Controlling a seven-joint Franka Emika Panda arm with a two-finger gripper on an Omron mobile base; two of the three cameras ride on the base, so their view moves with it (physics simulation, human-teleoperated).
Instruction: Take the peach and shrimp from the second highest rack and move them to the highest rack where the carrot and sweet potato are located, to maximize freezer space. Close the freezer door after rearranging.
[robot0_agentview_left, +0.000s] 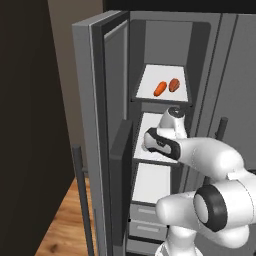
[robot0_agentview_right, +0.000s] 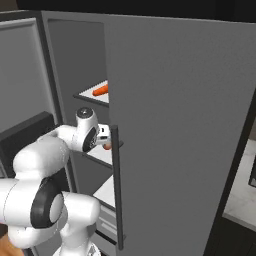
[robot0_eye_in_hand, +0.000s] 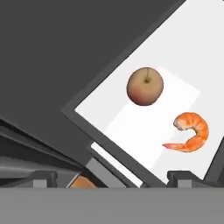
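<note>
A peach and a shrimp lie apart on the white second-highest rack, right of centre in the hand view, above the wide-open, empty gripper, whose fingertips flank the frame's bottom edge.

Freezer door stands open at left. Highest rack carries the carrot and sweet potato, side by side near its middle, apart. The arm reaches onto the second highest rack, hiding most of it.
</note>
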